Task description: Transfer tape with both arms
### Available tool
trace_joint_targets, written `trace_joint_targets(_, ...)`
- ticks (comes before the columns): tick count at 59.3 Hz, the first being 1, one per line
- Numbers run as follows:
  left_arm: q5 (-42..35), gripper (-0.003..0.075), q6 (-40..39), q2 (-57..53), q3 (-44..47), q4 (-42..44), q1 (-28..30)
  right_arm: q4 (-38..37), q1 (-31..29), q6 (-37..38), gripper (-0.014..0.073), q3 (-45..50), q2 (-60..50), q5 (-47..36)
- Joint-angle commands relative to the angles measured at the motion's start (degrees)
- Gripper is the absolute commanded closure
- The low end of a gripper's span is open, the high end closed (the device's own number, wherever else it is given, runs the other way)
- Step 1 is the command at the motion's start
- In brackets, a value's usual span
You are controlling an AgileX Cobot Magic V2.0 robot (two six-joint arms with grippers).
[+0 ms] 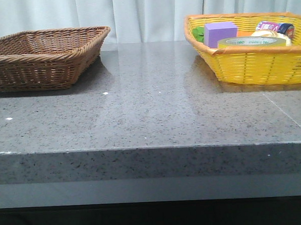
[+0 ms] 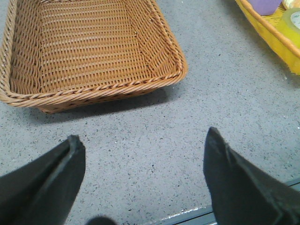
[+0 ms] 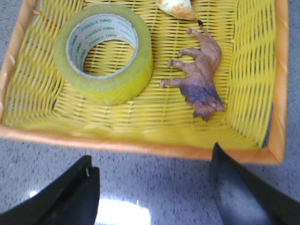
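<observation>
Left gripper: showing two matte black tapered fingers with ridged edges. Right gripper: showing matching chunky black fingers.

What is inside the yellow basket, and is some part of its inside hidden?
The yellow basket holds the tape, lying flat, a toy animal beside it, and a purple block. More small items sit at the back, partly hidden by the rim and too unclear to name.

Grey speckled stone table, glossy, with a thick front edge. Two baskets sit directly on it: brown wicker basket just ahead of the left claw; yellow basket with orange rim just ahead of the right claw. The baskets stand well apart.
</observation>
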Motion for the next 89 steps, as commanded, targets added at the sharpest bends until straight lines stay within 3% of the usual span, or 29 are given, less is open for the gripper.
trace_joint_targets(1, -4.7, 0.0196, 0.0, 0.2, -2.0, -0.5, -0.4, 0.7, -0.3, -0.4, 0.0074, -6.3, 4.2, -1.1)
trace_joint_targets(20, -4.7, 0.0196, 0.0, 0.2, -2.0, -0.5, -0.4, 4.2, -0.3, -2.0, 0.0074, -23.1, 23.3, 3.8)
trace_joint_targets(42, -4.7, 0.0195, 0.0, 0.2, -2.0, -0.5, -0.4, 5.4, -0.2, -3.1, 0.0081, -35.0, 37.3, 9.6)
trace_joint_targets(48, -4.7, 0.0196, 0.0, 0.2, -2.0, -0.5, -0.4, 5.5, -0.2, -3.5, 0.0146, -36.2, 39.1, 10.9)
trace_joint_targets(67, -4.7, 0.0195, 0.0, 0.2, -2.0, -0.5, -0.4, 5.5, -0.2, -3.5, 0.047, -37.0, 39.8, 12.0)
trace_joint_targets(89, -4.7, 0.0195, 0.0, 0.2, -2.0, -0.5, -0.4, 5.4, 0.1, -3.9, 0.0475, -37.0, 31.1, 12.4)
